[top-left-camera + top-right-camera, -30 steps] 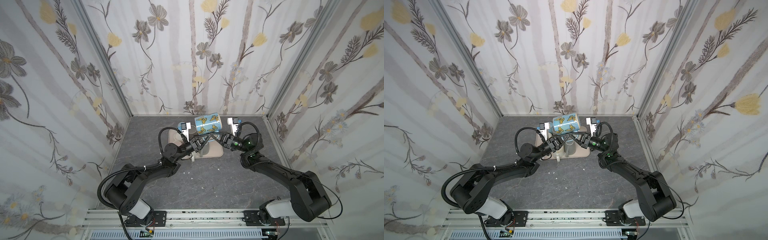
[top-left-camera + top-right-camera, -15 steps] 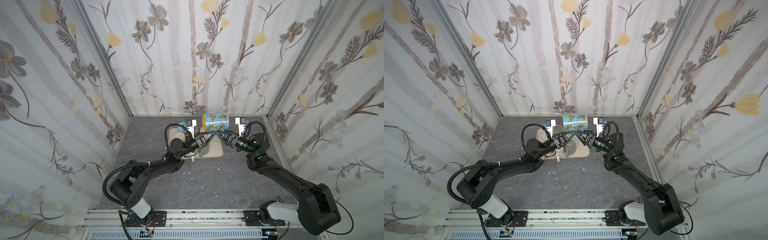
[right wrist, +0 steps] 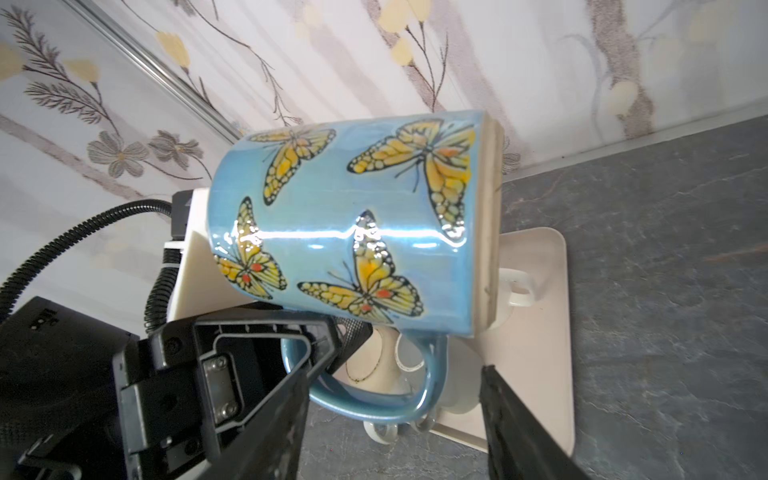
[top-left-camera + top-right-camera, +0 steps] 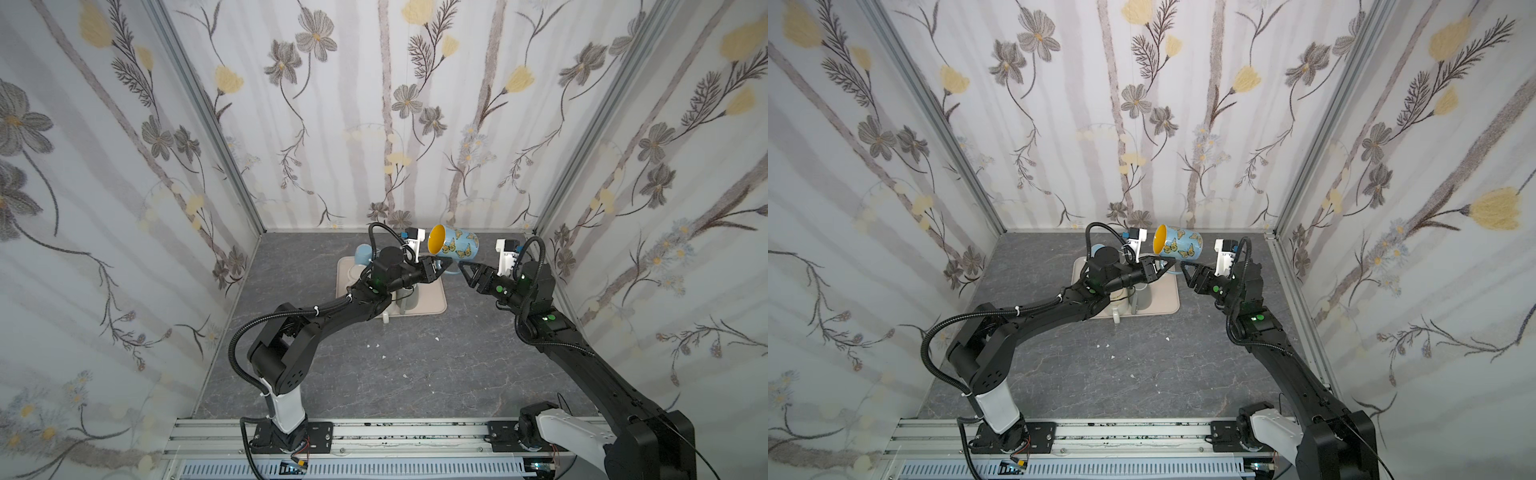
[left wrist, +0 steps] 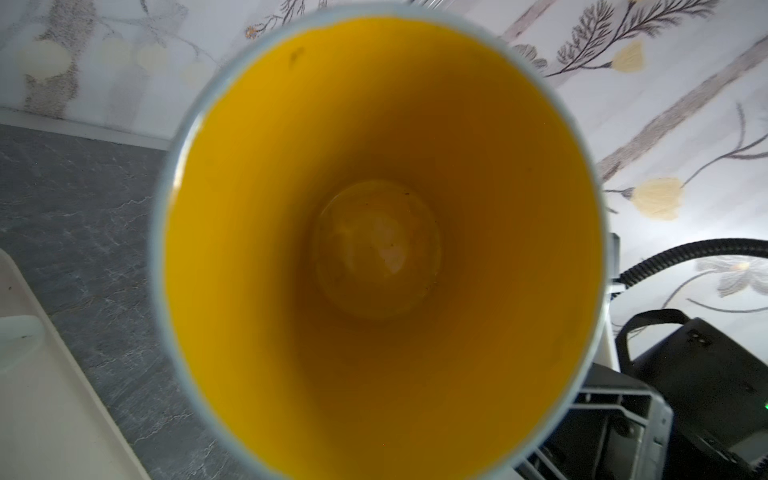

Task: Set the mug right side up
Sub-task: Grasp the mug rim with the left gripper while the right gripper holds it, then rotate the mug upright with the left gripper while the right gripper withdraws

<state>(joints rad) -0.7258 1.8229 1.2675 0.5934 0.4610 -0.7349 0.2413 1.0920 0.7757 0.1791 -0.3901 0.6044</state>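
- In both top views, the mug (image 4: pixel 455 245) (image 4: pixel 1179 246) hangs in the air on its side above the far right corner of the tray (image 4: pixel 434 301). Its yellow mouth faces left.
- The left claw (image 4: pixel 439 264) is nearly shut on the handle beneath the mug body, and its fingers hide part of the handle.
- The right claw (image 4: pixel 462 268) stands open just beside the handle and grips nothing. Whether it touches cannot be determined.
- The left arm (image 4: pixel 332 316) covers most of the cups (image 4: pixel 362 253) on the tray.
- In the left wrist view, the mug's yellow interior (image 5: pixel 382 249) fills the frame and hides the left claw entirely. Only parts of the grey table (image 5: pixel 83 208), the tray edge (image 5: pixel 37 407), the wall and the right arm show.
- In the right wrist view, the mug (image 3: pixel 353 224) lies sideways with its handle (image 3: pixel 432 386) hanging below. A left claw pad (image 3: pixel 353 332) presses at the handle's root.
- The right claw's own fingers (image 3: pixel 523 436) are blurred, set wide apart and cut off by the frame edge. The handle shows between them, but its depth is unclear.
- The white cups (image 3: pixel 515 286) are partly hidden behind the mug.
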